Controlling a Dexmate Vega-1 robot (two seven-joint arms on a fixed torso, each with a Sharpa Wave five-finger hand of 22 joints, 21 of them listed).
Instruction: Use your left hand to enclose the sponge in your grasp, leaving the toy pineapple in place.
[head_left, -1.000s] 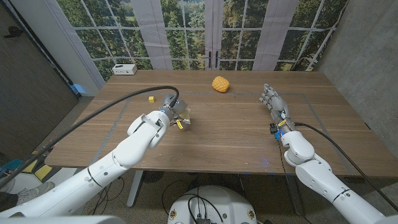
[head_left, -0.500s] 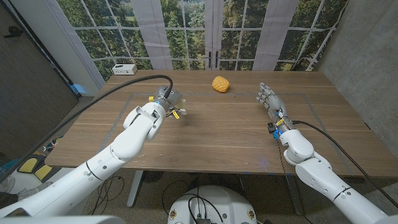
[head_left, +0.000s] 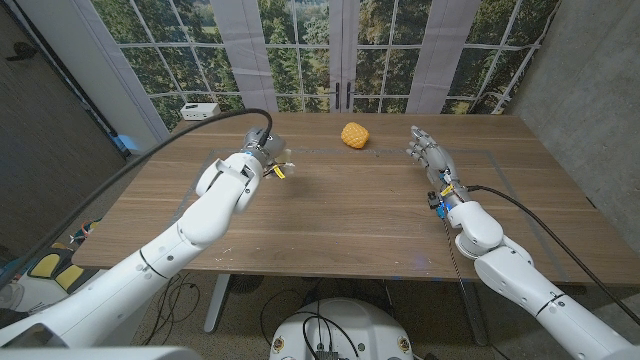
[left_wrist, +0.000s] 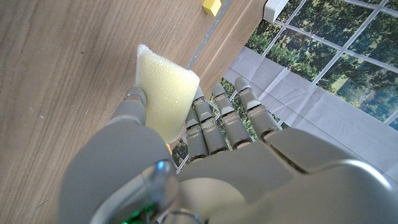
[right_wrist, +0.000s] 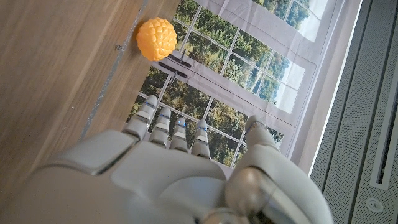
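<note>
My left hand (head_left: 257, 160) is raised over the table's far left part and grips the pale yellow sponge (head_left: 279, 170). In the left wrist view the sponge (left_wrist: 163, 87) sticks out between the thumb and the curled fingers (left_wrist: 214, 121) of that hand (left_wrist: 205, 168). The orange toy pineapple (head_left: 352, 134) lies at the far middle of the table, apart from both hands; it also shows in the right wrist view (right_wrist: 156, 38). My right hand (head_left: 429, 152) is at the right, fingers straight and apart, holding nothing.
A white box (head_left: 200, 110) sits at the table's far left corner. A small yellow cube (left_wrist: 211, 7) lies on the wood beyond my left hand. Tape lines (head_left: 505, 172) mark the tabletop. Windows stand behind the table.
My left hand has moved away from me and leftward, carrying the sponge. My right hand has shifted slightly farther out.
</note>
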